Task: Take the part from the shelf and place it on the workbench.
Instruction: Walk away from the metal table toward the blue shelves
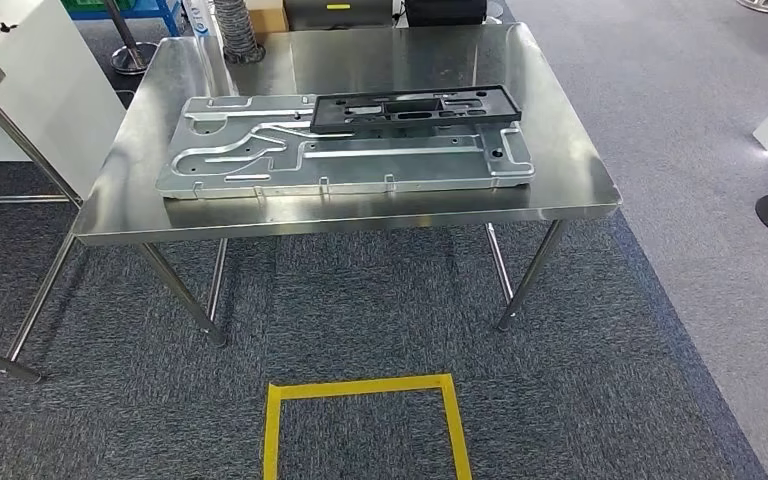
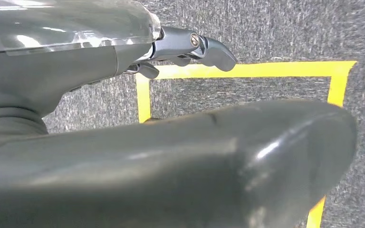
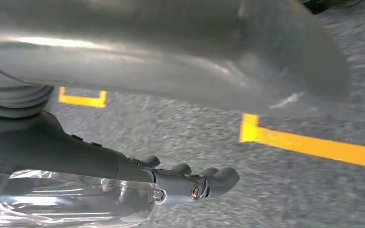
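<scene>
The black moulded plastic frame with rectangular cut-outs [image 1: 415, 107] lies flat on the far right portion of a large pressed sheet-metal panel with raised channels [image 1: 345, 150]. That panel in turn rests flat on the polished stainless-steel counter [image 1: 580, 180], roughly centred on its top. Either item could be the part named in the task — the pictures do not settle which. Both are on the work surface and neither is held, so the placing step appears complete, judged from the present layout alone. No shelf can be identified, so any remaining pick cannot be confirmed.

The left hand [image 2: 190, 45] hangs above grey carpet and a yellow tape square [image 2: 247, 70]; its dark fingers are extended, lying close together, with nothing between them. The right hand [image 3: 190, 183] likewise hangs over carpet and yellow tape; its fingers are lightly curled side by side and hold nothing.

On the floor in front of the counter, the head view shows the same kind of yellow tape square [image 1: 360, 388], cut off at the lower edge. At the counter's back left edge stands a ribbed grey hose [image 1: 235, 30], and behind the counter dark boxes, all cropped and hard to identify. The large thumb in each wrist view — blurred and close — hides much of the floor.
</scene>
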Controlling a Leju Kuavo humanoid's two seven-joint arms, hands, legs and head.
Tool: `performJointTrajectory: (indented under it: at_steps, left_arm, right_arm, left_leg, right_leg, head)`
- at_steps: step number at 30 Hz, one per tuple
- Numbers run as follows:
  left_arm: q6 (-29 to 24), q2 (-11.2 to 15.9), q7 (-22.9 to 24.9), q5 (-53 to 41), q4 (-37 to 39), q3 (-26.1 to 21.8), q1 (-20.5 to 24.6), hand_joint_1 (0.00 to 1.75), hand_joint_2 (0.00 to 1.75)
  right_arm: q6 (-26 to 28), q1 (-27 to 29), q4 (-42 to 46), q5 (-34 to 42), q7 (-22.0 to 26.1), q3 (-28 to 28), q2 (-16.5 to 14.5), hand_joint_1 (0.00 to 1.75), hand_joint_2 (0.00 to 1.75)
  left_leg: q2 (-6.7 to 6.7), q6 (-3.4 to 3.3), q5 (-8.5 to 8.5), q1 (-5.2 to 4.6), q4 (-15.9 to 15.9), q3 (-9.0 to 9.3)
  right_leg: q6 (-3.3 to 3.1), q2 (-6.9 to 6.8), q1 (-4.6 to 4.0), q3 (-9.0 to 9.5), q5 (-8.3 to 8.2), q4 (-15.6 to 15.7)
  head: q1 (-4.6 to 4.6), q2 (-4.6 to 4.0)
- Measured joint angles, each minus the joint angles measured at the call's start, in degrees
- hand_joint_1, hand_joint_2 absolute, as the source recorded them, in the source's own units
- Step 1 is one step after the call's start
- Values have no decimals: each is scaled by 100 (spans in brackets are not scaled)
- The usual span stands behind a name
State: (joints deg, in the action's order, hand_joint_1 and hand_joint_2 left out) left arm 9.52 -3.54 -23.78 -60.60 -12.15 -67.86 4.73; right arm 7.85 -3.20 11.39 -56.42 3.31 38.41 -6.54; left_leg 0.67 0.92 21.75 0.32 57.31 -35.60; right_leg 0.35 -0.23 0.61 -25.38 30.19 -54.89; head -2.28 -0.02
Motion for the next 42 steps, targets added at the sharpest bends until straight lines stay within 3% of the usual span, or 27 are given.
performJointTrajectory:
  at_steps: [2,4,5,6,7,9,11,12,15,16,18,20,21,22,23,25,27,30,31,32,34,35,36,37,38,40,42]
  left_arm:
    - [26,27,-71,5,0,13,-19,0,0]
    - [51,36,-145,17,0,16,-29,0,0]
    - [61,38,-172,24,0,17,-29,0,0]
    - [67,39,-187,32,0,17,-29,0,0]
    - [68,40,-193,37,0,17,-28,0,0]
    - [55,42,-174,41,0,17,-13,0,0]
    - [31,45,-130,27,0,19,18,0,0]
    - [23,48,-111,19,0,19,30,0,0]
    - [17,49,-72,-6,0,22,31,0,0]
    - [16,47,-62,-23,0,26,33,0,0]
    - [14,43,-55,-67,0,41,45,0,0]
    - [15,44,-55,-100,0,64,46,0,0]
    - [16,45,-55,-108,0,74,45,0,0]
    - [16,45,-54,-113,0,83,44,0,0]
    - [16,45,-52,-114,0,92,44,0,0]
    - [8,42,-37,-117,0,116,47,0,0]
    - [-10,35,-10,-118,0,133,50,0,0]
    - [-27,30,27,-113,0,137,50,0,0]
    - [-30,27,40,-109,1,137,43,0,0]
    - [-32,23,51,-104,1,137,35,0,0]
    - [-33,6,59,-84,2,137,30,0,0]
    - [-37,-3,57,-76,2,137,33,0,0]
    - [-46,-10,55,-67,2,137,35,0,0]
    - [-66,-16,54,-62,2,137,35,0,0]
    - [-92,-20,56,-55,2,137,34,0,0]
    - [-149,-26,72,-34,2,137,40,0,0]
    - [-196,-27,94,-13,2,137,54,0,0]
  right_arm:
    - [1,1,-8,-49,-167,-32,-5,0,0]
    - [2,7,-9,-79,-275,-47,-1,0,0]
    - [2,10,-9,-83,-286,-50,1,0,0]
    - [4,12,-9,-84,-272,-53,1,0,0]
    - [9,12,-9,-84,-240,-56,1,0,0]
    - [35,8,-9,-84,-137,-60,0,0,0]
    - [64,-1,-9,-75,-9,-60,-2,0,0]
    - [75,-7,-9,-63,67,-60,-4,0,0]
    - [97,-14,-9,-8,250,-49,-13,0,0]
    - [108,-15,-10,7,288,-42,-14,0,0]
    - [128,-17,-11,24,333,-27,-16,0,0]
    - [138,-17,-13,33,348,-16,-23,0,0]
    - [139,-16,-14,34,348,-12,-27,0,0]
    - [139,-17,-15,36,348,-9,-30,0,0]
    - [140,-17,-15,36,347,-8,-31,0,0]
    - [142,-28,-14,26,328,-8,-31,0,0]
    - [141,-42,-14,8,279,-8,-31,0,0]
    - [131,-41,-17,1,221,-8,-33,0,0]
    - [124,-42,-20,0,211,-8,-34,0,0]
    - [115,-42,-22,-3,200,-7,-34,0,0]
    - [85,-42,-24,-16,175,-6,-26,0,0]
    - [67,-40,-24,-23,166,-6,-20,0,0]
    - [51,-39,-24,-29,161,-5,-15,0,0]
    - [39,-36,-24,-33,159,-5,-13,0,0]
    - [32,-33,-24,-37,159,-5,-11,0,0]
    - [10,-29,-24,-46,169,-5,-11,0,0]
    - [-29,-29,-24,-58,205,-5,-9,0,0]
  left_leg:
    - [-13,49,387,20,347,-144]
    - [-17,79,955,35,1079,-351]
    - [-17,90,1103,37,1422,-412]
    - [-17,96,1116,38,1632,-402]
    - [-17,94,1008,38,1650,-299]
    - [-19,64,734,37,1097,202]
    - [-27,8,753,16,262,773]
    - [-31,-27,817,0,-11,926]
    - [-19,-153,763,-12,-172,891]
    - [-9,-206,702,-1,-186,842]
    - [9,-282,570,14,-202,709]
    - [9,-300,446,3,-190,556]
    - [9,-294,384,-2,-178,472]
    - [9,-284,328,-6,-159,387]
    - [9,-271,277,-7,-133,296]
    - [7,-235,194,-14,-70,147]
    - [8,-177,111,-22,-35,67]
    - [7,-76,6,-11,-38,26]
    - [-3,-49,100,-7,31,-10]
    - [-12,-25,306,-2,202,-69]
    - [-22,13,919,17,868,-250]
    - [-21,29,1144,26,1254,-328]
    - [-21,40,1225,30,1549,-357]
    - [-21,45,1165,31,1681,-306]
    - [-22,42,1001,32,1591,-152]
    - [-23,12,745,31,883,419]
    - [-28,-49,835,13,64,950]
  right_leg:
    - [-96,-32,11,-123,-127,12]
    - [-143,-44,-13,-293,-251,-10]
    - [-146,-45,-25,-389,-312,-28]
    - [-145,-45,-34,-490,-372,-54]
    - [-138,-43,-39,-593,-427,-85]
    - [-107,-39,-42,-783,-526,-155]
    - [-52,-41,-54,-911,-614,-216]
    - [-19,-46,-57,-944,-660,-229]
    - [85,-41,-52,-995,-746,-224]
    - [118,-27,-47,-1038,-631,-311]
    - [174,-1,-27,-1200,-113,-814]
    - [213,1,-12,-1362,363,-1537]
    - [223,1,-6,-1369,421,-1769]
    - [227,0,0,-1293,355,-1821]
    - [220,0,4,-1094,201,-1636]
    - [177,1,-1,-489,-23,-820]
    - [115,6,-29,-61,-13,-138]
    - [5,-5,-46,-66,-62,25]
    - [-46,-17,-34,-114,-119,32]
    - [-90,-29,-20,-175,-186,44]
    - [-144,-39,-23,-339,-315,42]
    - [-148,-39,-31,-431,-376,33]
    - [-146,-39,-38,-526,-435,20]
    - [-137,-39,-41,-624,-489,2]
    - [-124,-39,-41,-717,-542,-25]
    - [-84,-38,-43,-877,-629,-94]
    - [-26,-38,-58,-965,-697,-161]
  head:
    - [0,0]
    - [-1,0]
    - [-1,0]
    - [-1,0]
    - [-1,0]
    - [-1,0]
    - [-1,0]
    - [-1,0]
    - [1,0]
    - [1,0]
    - [1,0]
    - [1,0]
    - [1,0]
    - [1,0]
    - [1,0]
    - [1,0]
    - [-1,0]
    - [-2,0]
    - [-2,0]
    - [-2,0]
    - [-3,0]
    - [-3,0]
    - [-3,0]
    - [-3,0]
    - [-3,0]
    - [-3,0]
    - [-3,0]
